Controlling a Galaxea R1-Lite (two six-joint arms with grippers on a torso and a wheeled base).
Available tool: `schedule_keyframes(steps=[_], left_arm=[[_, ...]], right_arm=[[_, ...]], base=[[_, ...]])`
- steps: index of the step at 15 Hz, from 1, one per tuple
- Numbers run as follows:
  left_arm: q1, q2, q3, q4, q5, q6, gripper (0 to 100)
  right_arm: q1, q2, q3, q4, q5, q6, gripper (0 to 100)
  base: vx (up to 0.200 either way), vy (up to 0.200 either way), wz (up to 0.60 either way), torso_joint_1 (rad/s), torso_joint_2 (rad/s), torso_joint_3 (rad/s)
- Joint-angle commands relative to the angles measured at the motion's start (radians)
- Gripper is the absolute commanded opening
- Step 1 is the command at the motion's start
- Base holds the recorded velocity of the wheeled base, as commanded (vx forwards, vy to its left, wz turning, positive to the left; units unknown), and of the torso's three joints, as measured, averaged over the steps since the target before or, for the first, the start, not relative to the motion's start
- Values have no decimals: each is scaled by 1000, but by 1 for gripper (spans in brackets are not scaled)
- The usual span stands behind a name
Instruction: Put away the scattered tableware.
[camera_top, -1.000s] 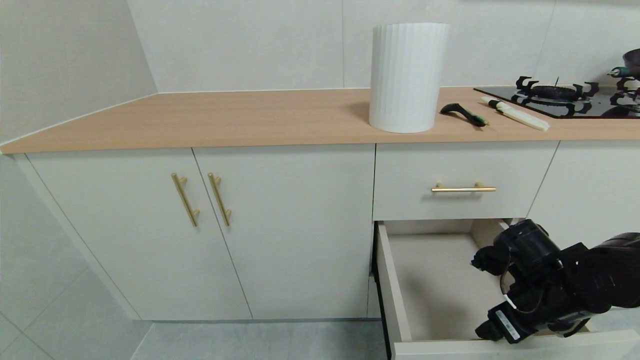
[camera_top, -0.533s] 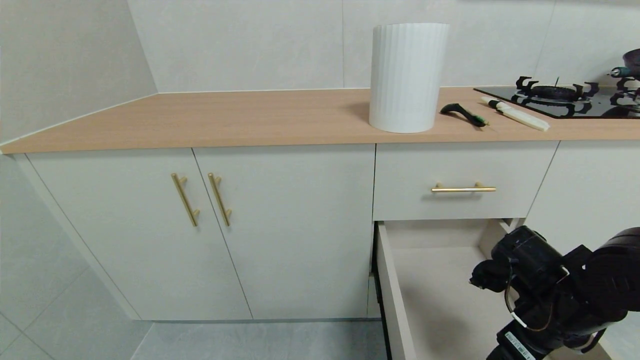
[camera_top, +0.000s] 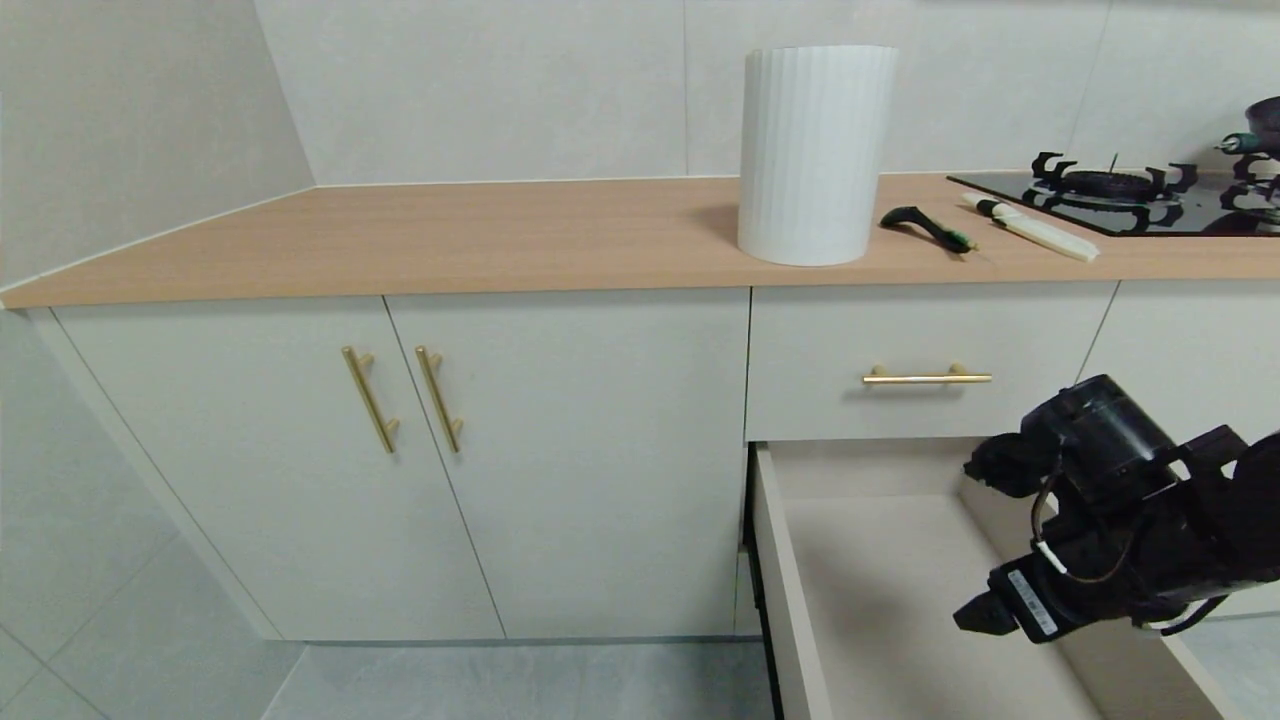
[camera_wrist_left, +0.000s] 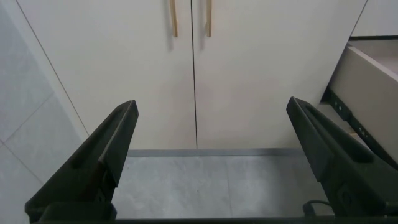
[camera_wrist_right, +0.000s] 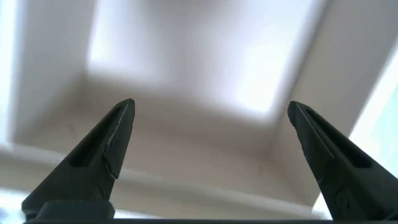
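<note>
A black-handled utensil (camera_top: 925, 227) and a long white utensil (camera_top: 1035, 232) lie on the wooden counter (camera_top: 500, 235), right of a tall white ribbed container (camera_top: 812, 155). Below them the lower drawer (camera_top: 785, 580) is pulled far out and nothing lies on the part of its floor that shows. My right gripper (camera_top: 985, 612) hangs open over the drawer's right side, holding nothing; in the right wrist view the right gripper (camera_wrist_right: 210, 109) faces into the pale drawer (camera_wrist_right: 186, 74). My left gripper (camera_wrist_left: 211, 112) is open low before the double cabinet doors (camera_wrist_left: 196, 68), nothing in it.
A closed upper drawer with a gold handle (camera_top: 928, 378) sits above the open one. A gas hob (camera_top: 1120, 195) occupies the counter's far right. Double doors with gold handles (camera_top: 405, 398) stand to the left. The open drawer's side (camera_wrist_left: 367, 74) juts out over the tiled floor (camera_wrist_left: 205, 186).
The lower drawer has slid farther out toward me. My right gripper left the drawer's front edge and rose up and slightly right.
</note>
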Motion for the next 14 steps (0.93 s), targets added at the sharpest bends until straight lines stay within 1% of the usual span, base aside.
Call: schedule_keyframes(steps=[1, 5, 9, 14], left_arm=[[0, 1, 0, 0, 0, -1, 100], [-1, 1, 0, 0, 0, -1, 100], [-1, 1, 0, 0, 0, -1, 100], [-1, 1, 0, 0, 0, -1, 100]], right_arm=[[-40, -59, -1, -63, -1, 1, 100], [-58, -92, -4, -81, -1, 1, 100], [-60, -101, -2, -83, -2, 1, 100], [-61, -99, -1, -98, -4, 1, 100]], base=[[0, 0, 0, 0, 0, 0], [0, 0, 0, 5, -15, -5], [0, 0, 0, 67, -235, -245], [0, 0, 0, 177, -515, -291]])
